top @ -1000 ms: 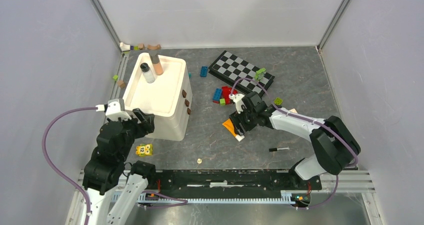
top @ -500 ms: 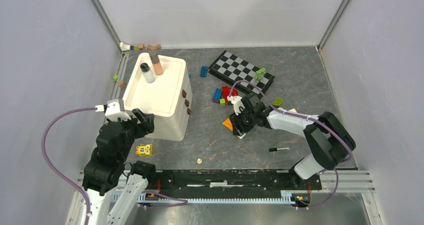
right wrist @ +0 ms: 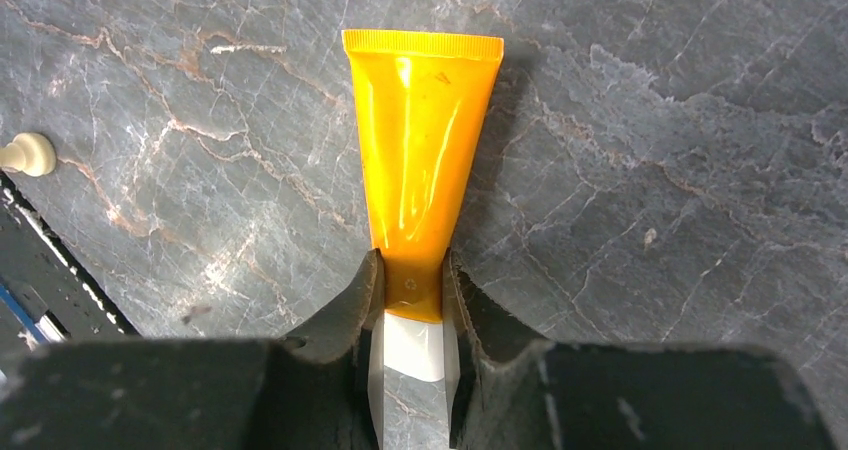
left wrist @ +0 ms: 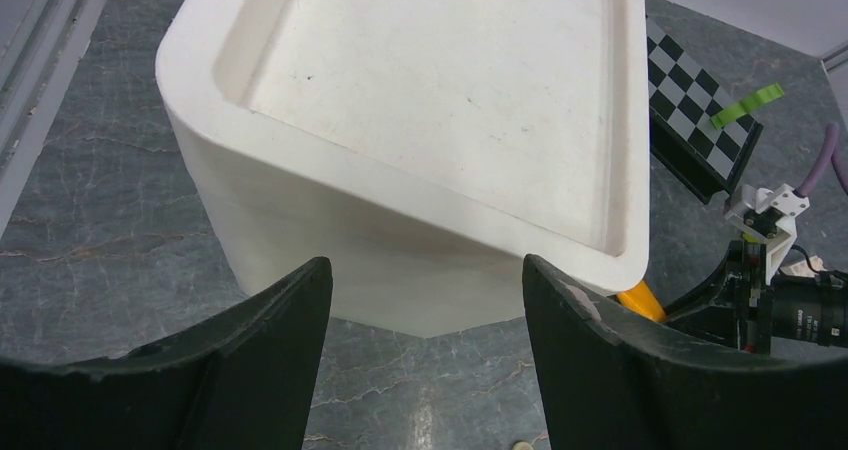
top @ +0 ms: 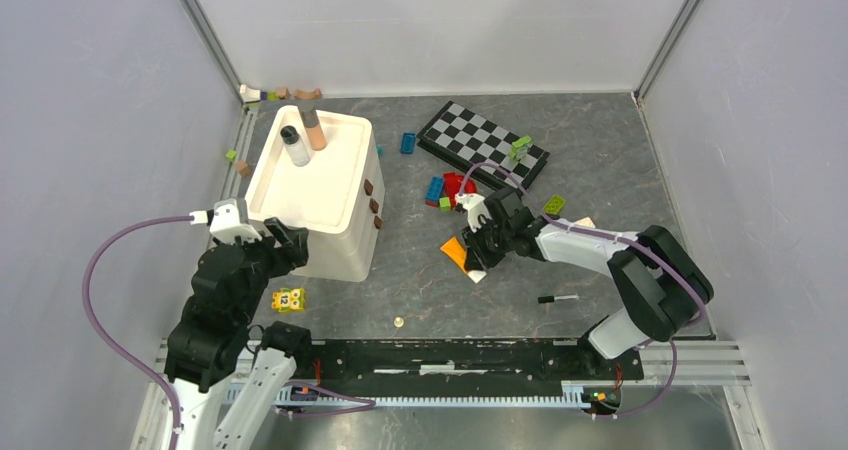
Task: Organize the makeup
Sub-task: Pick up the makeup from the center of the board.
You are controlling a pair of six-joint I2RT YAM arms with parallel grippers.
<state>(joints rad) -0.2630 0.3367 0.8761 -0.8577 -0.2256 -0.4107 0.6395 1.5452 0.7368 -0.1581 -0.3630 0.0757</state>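
Grey marbled surface fills a white-walled booth, and from above much of what lies on it is too small to name. Right of centre in the overhead view, the right gripper is down at the surface, its fingers pressed against both sides of the orange tube just where the tube meets its white cap. The tube lies flat, with its crimped end toward the top of the wrist view. The lower part of the cap shows between the dark fingers. From overhead, the gripper covers only part of the tube, leaving an orange wedge and a white tip showing.

At lower left, the left gripper hovers with its jaws wide apart and nothing between them, facing the near wall of a white bin. Its camera cuts off the bin's far end. The overhead view shows a peach-filled tube and a black-capped bottle standing there.

A thin black pencil lies alone, below and to the right of the right gripper. Toy bricks sit just above that gripper, beside a checkerboard. Three brown bits on the bin's side are too small to identify.
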